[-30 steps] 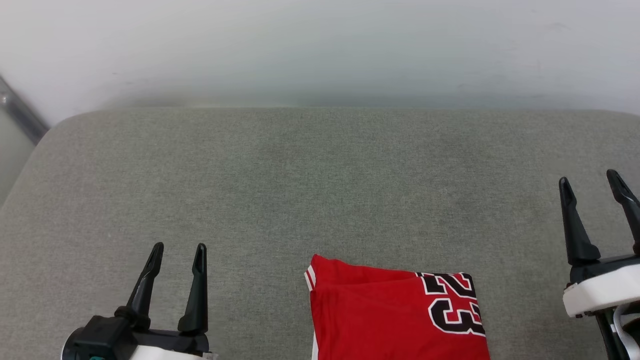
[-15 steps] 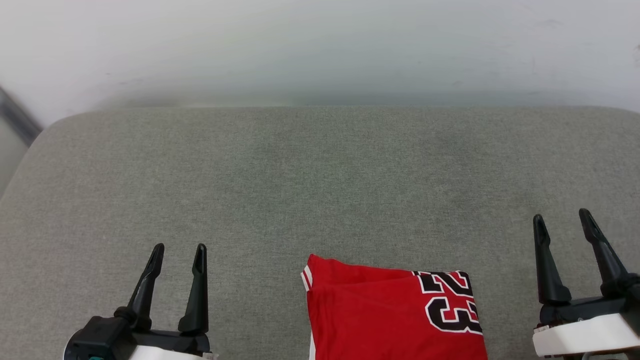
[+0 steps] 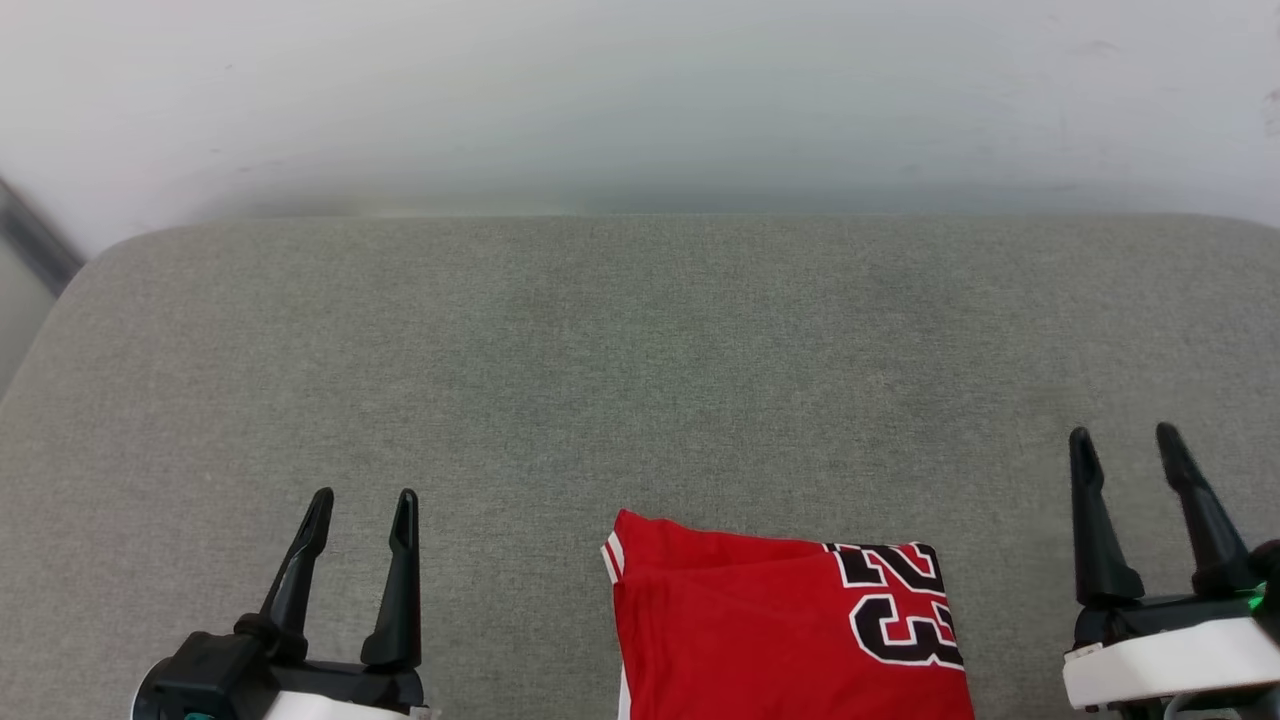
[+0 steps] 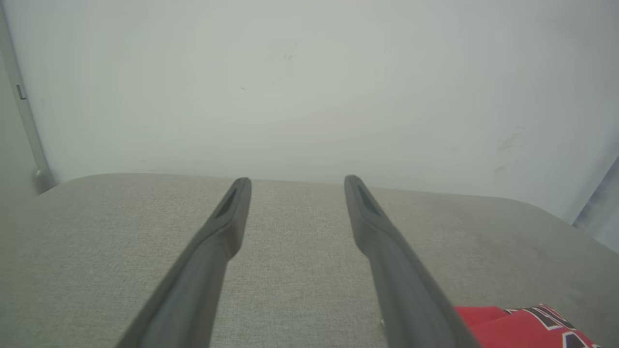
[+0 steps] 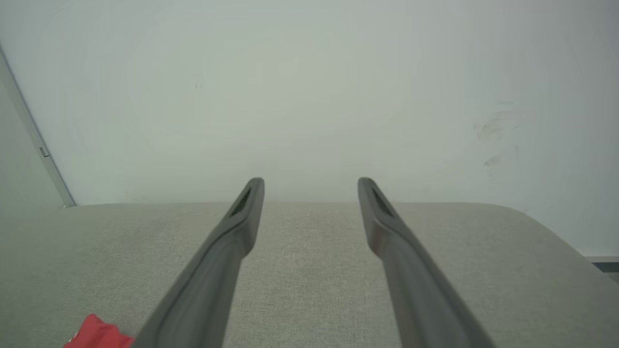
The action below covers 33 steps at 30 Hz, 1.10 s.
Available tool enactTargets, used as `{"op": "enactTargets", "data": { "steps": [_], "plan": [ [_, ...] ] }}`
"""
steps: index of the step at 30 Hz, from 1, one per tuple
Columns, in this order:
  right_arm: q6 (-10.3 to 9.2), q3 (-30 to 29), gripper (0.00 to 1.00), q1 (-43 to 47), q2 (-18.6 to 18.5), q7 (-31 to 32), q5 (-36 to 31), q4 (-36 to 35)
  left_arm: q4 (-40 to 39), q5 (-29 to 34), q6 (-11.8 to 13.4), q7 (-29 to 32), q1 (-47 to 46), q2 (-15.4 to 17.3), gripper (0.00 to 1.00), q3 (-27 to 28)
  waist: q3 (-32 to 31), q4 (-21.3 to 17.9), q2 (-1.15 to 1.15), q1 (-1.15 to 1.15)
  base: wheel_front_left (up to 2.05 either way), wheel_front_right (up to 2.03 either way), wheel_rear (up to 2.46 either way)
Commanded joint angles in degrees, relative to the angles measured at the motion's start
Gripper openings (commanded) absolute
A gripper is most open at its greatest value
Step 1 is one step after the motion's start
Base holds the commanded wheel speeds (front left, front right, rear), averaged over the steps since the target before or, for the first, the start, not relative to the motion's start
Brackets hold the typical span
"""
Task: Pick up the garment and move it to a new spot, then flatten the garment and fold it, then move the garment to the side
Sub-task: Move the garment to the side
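Between the empty, spread-apart left jaws and right jaws, touching neither, a folded red fabric jersey (image 3: 760, 630) lies on the grey fabric tabletop (image 3: 640, 350).

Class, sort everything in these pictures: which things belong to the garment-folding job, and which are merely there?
Belong to the job: garment, folded; left gripper, open; right gripper, open.
Merely there: grey cushion under it; white wall; grey strip at the wall's left.
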Motion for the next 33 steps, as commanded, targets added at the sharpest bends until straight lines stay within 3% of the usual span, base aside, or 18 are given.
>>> {"op": "enactTargets", "data": {
  "steps": [1,6,11,14,17,22,28,33],
  "plan": [
    [-0.02,0.5,1.00,0.6,-0.2,1.7,1.2,-0.5,0.0,0.4,-0.1,-0.1,-0.3,0.3,1.00,-0.3,0.0,0.1,0.00,0.00,0.00,0.00,0.00],
    [-0.05,2.8,1.00,0.7,-4.4,16.0,7.1,-3.7,-0.2,0.4,-0.1,-0.1,-0.7,0.2,1.00,-0.4,0.8,0.3,0.00,0.00,0.00,0.00,0.00],
    [-0.01,3.3,1.00,2.6,-7.3,39.6,12.5,-6.9,0.2,-0.1,-0.1,-0.1,-1.3,-0.2,1.00,-1.1,2.3,1.0,0.00,0.00,0.00,0.00,0.00],
    [-0.02,1.7,1.00,3.6,-5.7,52.4,14.2,-8.8,0.4,-0.4,-0.1,-0.1,-1.9,-0.2,1.00,-1.6,3.6,1.8,0.00,0.00,0.00,0.00,0.00],
    [-0.01,-0.1,1.00,3.3,-4.2,59.9,11.9,-10.1,0.5,-0.5,-0.1,-0.1,-3.0,-0.3,1.00,-2.3,5.1,3.1,0.00,0.00,0.00,0.00,0.00],
    [-0.02,-1.3,1.00,2.5,-1.4,65.3,9.1,-8.9,1.1,-0.5,-0.1,-0.1,-4.8,-0.3,1.00,-3.6,7.5,5.8,0.00,0.00,0.00,0.00,0.00],
    [-0.02,-1.1,1.00,2.1,0.0,65.7,7.5,-5.6,1.6,-0.6,0.0,-0.1,-6.0,-0.5,1.00,-4.4,9.1,8.1,0.00,0.00,0.00,0.00,0.00],
    [-0.02,1.4,1.00,1.9,-1.0,64.8,6.8,-0.8,2.2,-0.2,-0.1,-0.1,-6.7,-0.6,1.00,-5.2,10.0,9.7,0.00,0.00,0.00,0.00,0.00]
  ]
}}
